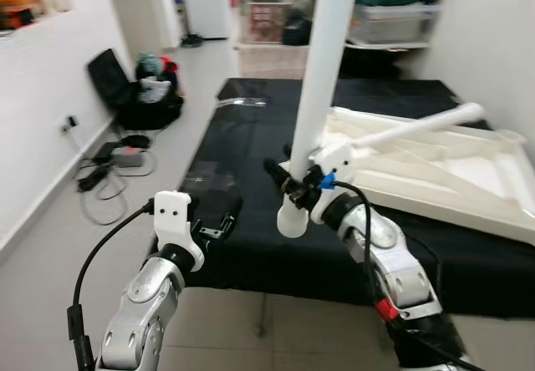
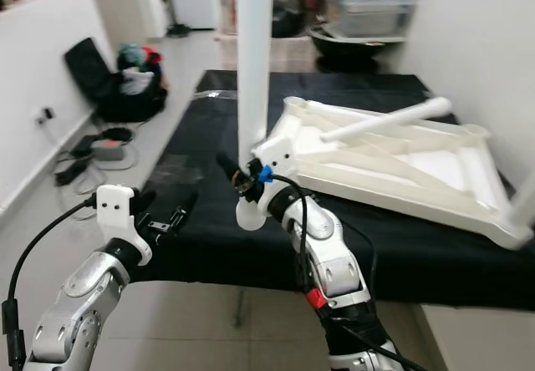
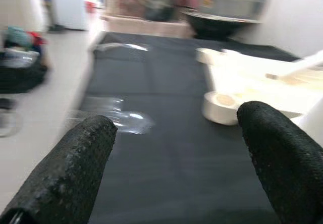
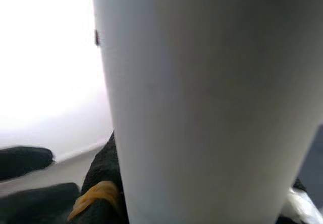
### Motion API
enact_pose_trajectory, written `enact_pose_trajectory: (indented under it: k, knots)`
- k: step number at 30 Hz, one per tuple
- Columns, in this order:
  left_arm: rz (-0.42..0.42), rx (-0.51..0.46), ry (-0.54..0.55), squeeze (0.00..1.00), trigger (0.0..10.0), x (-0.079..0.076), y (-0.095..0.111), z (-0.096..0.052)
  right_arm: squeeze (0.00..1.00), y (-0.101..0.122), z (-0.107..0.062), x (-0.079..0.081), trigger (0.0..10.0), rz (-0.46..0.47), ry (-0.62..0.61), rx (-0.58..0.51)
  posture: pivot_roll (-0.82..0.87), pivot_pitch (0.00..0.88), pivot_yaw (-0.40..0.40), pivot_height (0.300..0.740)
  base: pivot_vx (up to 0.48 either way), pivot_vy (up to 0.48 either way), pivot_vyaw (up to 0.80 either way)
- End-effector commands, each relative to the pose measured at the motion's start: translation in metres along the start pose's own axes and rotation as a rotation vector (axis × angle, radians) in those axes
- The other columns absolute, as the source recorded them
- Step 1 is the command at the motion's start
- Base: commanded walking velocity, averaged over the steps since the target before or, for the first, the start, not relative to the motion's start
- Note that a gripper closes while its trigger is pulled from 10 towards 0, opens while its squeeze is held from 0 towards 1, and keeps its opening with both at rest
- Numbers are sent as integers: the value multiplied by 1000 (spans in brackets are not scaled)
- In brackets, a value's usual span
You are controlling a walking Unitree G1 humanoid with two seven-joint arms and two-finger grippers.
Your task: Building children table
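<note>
Cables (image 1: 104,189) and a black bag (image 1: 134,91) stuffed with clothes lie on the tiled floor (image 1: 50,246) at far left, beside a white wall. Next to them, the left tool (image 1: 211,221) hovers over the near edge of a low surface draped in black cloth (image 1: 251,145), its two black fingers (image 3: 75,168) spread apart and gripping nothing; a clear plastic bag (image 3: 118,119) lies on the cloth just ahead of it. At centre, the right tool (image 1: 294,189) is clamped on a white table leg (image 1: 322,78) near its lower end, holding it almost upright, tilted slightly, with the rounded bottom hanging above the cloth and the top running out of frame. In the right wrist view the leg stands close against the lens, with the black fingers (image 4: 101,193) pressed to it. To the right, the white children's tabletop (image 1: 435,166) rests upside down on the black cloth, its ribbed underside facing up, and a second white leg (image 1: 418,126) lies slanted across it. Behind, storage bins (image 1: 393,12) line a shelf against the back of the room.
</note>
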State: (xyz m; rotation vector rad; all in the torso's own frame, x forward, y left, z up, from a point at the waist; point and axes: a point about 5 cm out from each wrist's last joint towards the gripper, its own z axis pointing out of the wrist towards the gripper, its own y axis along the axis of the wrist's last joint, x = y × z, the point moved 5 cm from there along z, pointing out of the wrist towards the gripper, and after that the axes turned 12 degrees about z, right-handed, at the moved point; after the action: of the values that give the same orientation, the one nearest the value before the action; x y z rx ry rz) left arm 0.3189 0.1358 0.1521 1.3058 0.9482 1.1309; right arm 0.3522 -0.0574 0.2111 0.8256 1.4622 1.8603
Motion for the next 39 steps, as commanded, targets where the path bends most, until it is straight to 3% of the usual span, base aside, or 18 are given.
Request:
enact_pose_trajectory:
  k: [1, 16, 21, 29, 32, 33, 35, 39]
  knots:
    - [9, -9, -15, 0, 10000, -4, 4, 1, 0, 5, 0, -4, 10000, -19, -7, -14, -27, 0, -14, 740, 454, 0, 800]
    - [11, -11, -38, 0, 10000, -13, 5, 4, 0, 4, 4, 3, 10000, -16, 12, -10, -33, 0, -10, 740, 453, 0, 53]
    - [18, 10, -34, 0, 10000, -13, -1, 2, 0, 3, 3, 4, 10000, -22, 16, -1, -38, 0, -10, 740, 0, 0, 0]
    - [35, 51, -117, 0, 10000, -30, -9, -4, 0, 2, 1, 4, 10000, -24, 33, 19, -44, 0, -11, 740, 0, -473, 0]
    - [-5, 48, -209, 0, 10000, -47, -9, -12, 0, -2, -1, 13, 10000, -23, 118, 77, -42, 23, -14, 740, 0, -465, 0]
    - [6, 48, -282, 0, 10000, -57, -9, -16, 0, -2, -2, 17, 10000, -11, 166, 98, -42, 29, -15, 740, 0, 0, 0]
    - [16, 47, -325, 0, 10000, -63, -9, -19, 0, -1, -1, 21, 10000, -11, 205, 111, -42, 32, -17, 740, 0, 0, 0]
    - [83, 99, -281, 0, 10000, -55, -18, -22, 0, 5, 3, 29, 10000, -41, 307, 145, -49, 39, -15, 740, 0, 0, 0]
